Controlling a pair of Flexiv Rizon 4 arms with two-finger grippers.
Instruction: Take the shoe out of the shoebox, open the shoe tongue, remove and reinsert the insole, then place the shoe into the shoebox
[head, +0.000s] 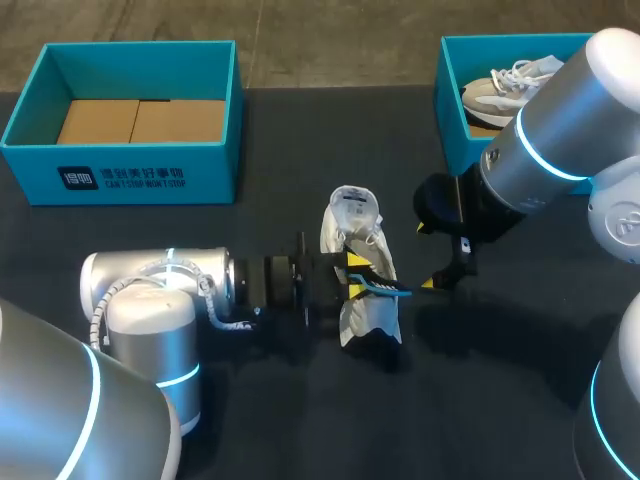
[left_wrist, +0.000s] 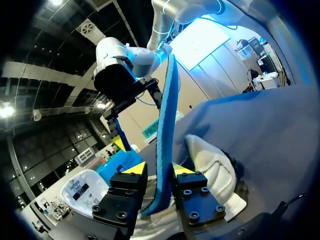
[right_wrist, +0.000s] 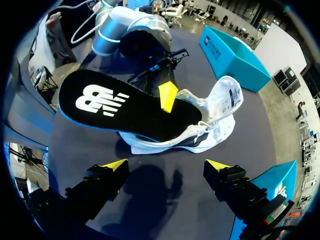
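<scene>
The shoe (head: 362, 268) lay on the dark table (head: 500, 400) near its middle, tongue end pointing toward the boxes. The left gripper (left_wrist: 159, 170) was opening around the insole (right_wrist: 115, 105), both yellow-tipped fingers loosely either side of its blue edge just above the shoe. The insole stood on edge, one end at the shoe's opening and the rest sticking out past it, its black top face turned toward the right arm. The right gripper (right_wrist: 165, 165) hung just beside the shoe on the side away from the left arm, fingers wide apart with nothing between them and touching neither shoe nor insole. At the table's far edge, the left box (head: 130, 170) held brown cardboard (head: 140, 120), and the right box (head: 450, 100) held a second shoe (head: 505, 85).
</scene>
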